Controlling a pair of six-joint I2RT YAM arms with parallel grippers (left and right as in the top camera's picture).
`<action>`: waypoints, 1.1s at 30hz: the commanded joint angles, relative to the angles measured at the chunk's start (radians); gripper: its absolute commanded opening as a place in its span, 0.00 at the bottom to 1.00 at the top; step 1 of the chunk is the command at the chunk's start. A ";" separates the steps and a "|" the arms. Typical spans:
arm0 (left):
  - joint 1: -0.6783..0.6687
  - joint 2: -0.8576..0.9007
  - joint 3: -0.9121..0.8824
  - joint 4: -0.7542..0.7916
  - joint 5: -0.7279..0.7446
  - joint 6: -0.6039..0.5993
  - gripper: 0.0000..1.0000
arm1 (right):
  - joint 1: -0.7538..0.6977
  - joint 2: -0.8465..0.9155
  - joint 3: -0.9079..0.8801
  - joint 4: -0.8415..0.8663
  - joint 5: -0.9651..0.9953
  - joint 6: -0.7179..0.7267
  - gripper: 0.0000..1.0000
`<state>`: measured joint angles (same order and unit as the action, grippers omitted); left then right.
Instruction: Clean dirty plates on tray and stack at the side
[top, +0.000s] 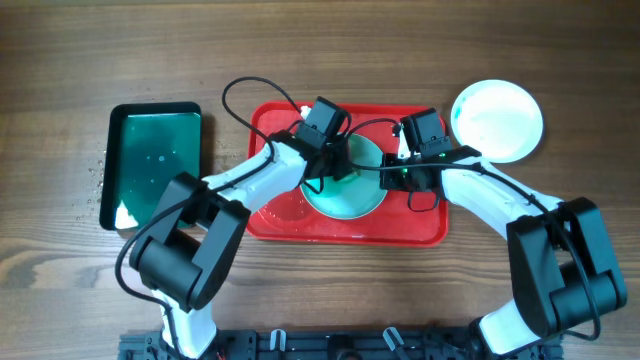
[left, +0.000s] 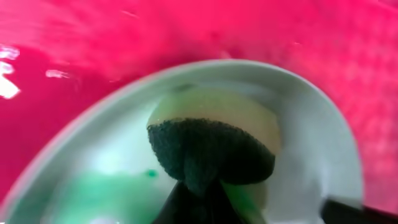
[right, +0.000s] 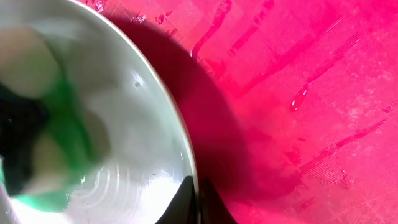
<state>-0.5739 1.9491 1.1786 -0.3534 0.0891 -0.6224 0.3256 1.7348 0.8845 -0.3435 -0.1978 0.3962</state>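
Along the lower edge of the overhead view, both arms are rising from their bases and reaching up the frame toward the red tray (top: 400, 225), which is lying at the centre of the bench (top: 560, 50).

The right claw (top: 398, 178) is sitting at the right side of the plate (top: 355, 195) inside the tray. In the right wrist view, its fingertips (right: 186, 202) are narrowed onto the plate rim at the bottom centre of the frame, one on each side of the rim. Wet streaks are showing on the tray floor at the right.

The left claw (top: 335, 165) is hanging over the upper left part of the same plate. In the left wrist view it is clamping a sponge (left: 211, 155), dark scouring face toward the camera and a yellow layer behind it. The sponge is pressing on the inside of the plate, and a teal-green smear is spreading across the lower left of that frame.

Farther up the overhead frame, at the upper right, a second plate (top: 497, 120) is lying on the bench just beside the tray corner. At the left, a green tray (top: 150, 150) is resting apart from the red tray.
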 joint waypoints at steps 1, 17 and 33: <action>0.055 0.013 -0.009 -0.069 -0.224 0.013 0.04 | -0.003 0.009 -0.004 -0.009 0.015 -0.004 0.04; 0.124 -0.358 -0.009 -0.182 -0.447 0.016 0.04 | -0.003 -0.005 0.008 0.010 -0.089 -0.034 0.04; 0.687 -0.582 -0.013 -0.516 -0.377 -0.093 0.04 | 0.007 -0.174 0.195 -0.114 0.063 -0.181 0.04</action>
<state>0.0540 1.3579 1.1751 -0.8536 -0.3206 -0.6708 0.3248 1.6321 0.9947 -0.4294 -0.2195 0.2806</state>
